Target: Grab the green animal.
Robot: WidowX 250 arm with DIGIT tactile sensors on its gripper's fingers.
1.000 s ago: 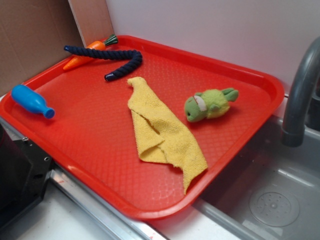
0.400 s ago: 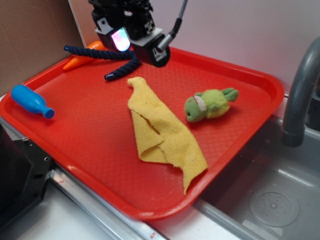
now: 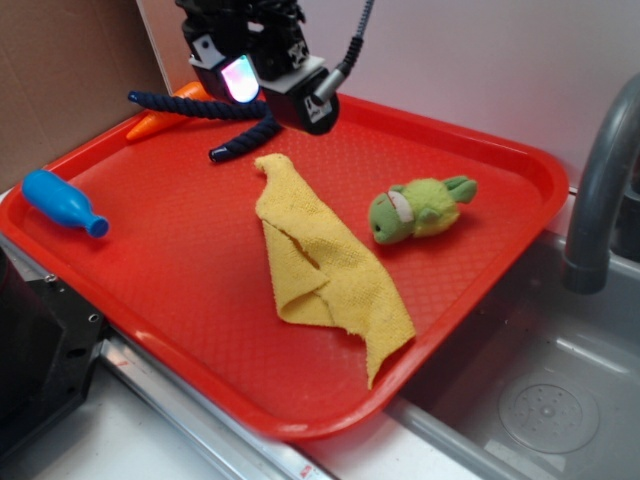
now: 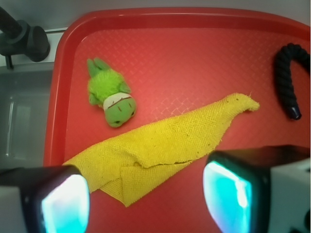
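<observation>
The gripper (image 4: 146,194) has its two fingers (image 4: 60,201) spread wide w/ nothing between them; the wrist view shows both glowing cyan pads at the bottom corners, w/ only the yellow cloth (image 4: 165,145) in the gap below. In the exterior view the gripper (image 3: 262,72) hangs above the far-left part of the red tray (image 3: 200,300), over the dark blue rope (image 3: 225,115), clear of the surface. The green animal (image 3: 418,208) lies on its side on the tray's right part, just beside the cloth's (image 3: 325,265) right edge but apart from it, well apart from the gripper. Wrist view has the toy (image 4: 111,94) upper left, face patch toward the cloth, feet toward the tray rim. Surface: textured red plastic tray resting partly over a metal sink (image 3: 540,400), grey faucet (image 3: 600,190) at right, pale wall behind, brown cardboard (image 3: 60,80) at left. Exterior-only items: a blue bottle-shaped toy (image 3: 62,202) at the tray's left edge, an orange carrot (image 3: 165,112) behind the rope, sink drain. Wrist-only: the faucet base (image 4: 24,41) seen from above, and the cloth's folded corner close up; the rope (image 4: 287,77) shows only as a curved end at right.
</observation>
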